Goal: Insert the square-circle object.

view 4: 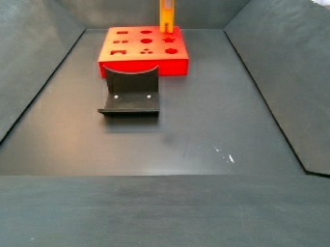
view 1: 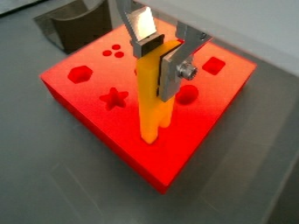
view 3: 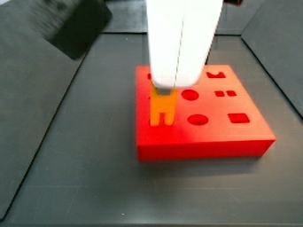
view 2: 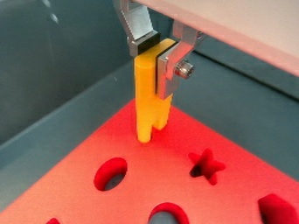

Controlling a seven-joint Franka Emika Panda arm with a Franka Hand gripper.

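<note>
End effector [view 1: 160, 54] around square-circle object [view 1: 153, 101]

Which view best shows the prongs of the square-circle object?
A wrist view: the square-circle object, gripped by the gripper, shows its split prongs above the red block. A side view shows them small; another crops the bar.

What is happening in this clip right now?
The robot arm's gripper is shut on the top of the long orange-yellow bar, holding it upright over the red block with shaped holes. In a wrist view the bar's two-pronged lower end sits at the block's top face; whether it has entered a hole cannot be told. In a side view a dark grey curved piece sits on the floor directly in front of the block, untouched.
</note>
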